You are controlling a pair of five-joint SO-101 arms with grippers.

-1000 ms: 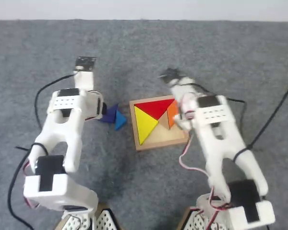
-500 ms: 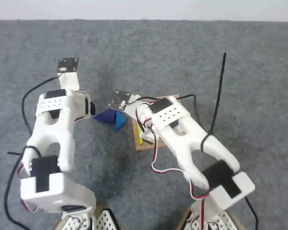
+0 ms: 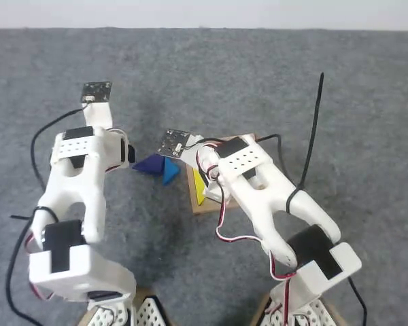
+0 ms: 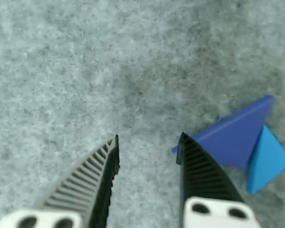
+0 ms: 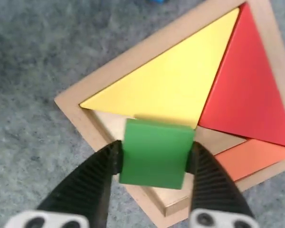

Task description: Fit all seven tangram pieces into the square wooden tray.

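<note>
While the right gripper (image 5: 155,148) clamps the green square (image 5: 154,164) just above the tray (image 5: 72,105), the piece needs squaring to the bare wood below.

Lowering should wait, I judge, until one edge runs flush along the yellow triangle (image 5: 175,90) and the corner clears the tray's rim. Inside the tray sit four pieces: that yellow one, a red triangle (image 5: 242,85), an orange piece (image 5: 249,154) and a small tan triangle. Outside the tray lie two, a dark blue triangle (image 4: 232,135) and a light blue triangle (image 4: 266,159), near the left gripper (image 4: 148,138), spread and empty.
</note>
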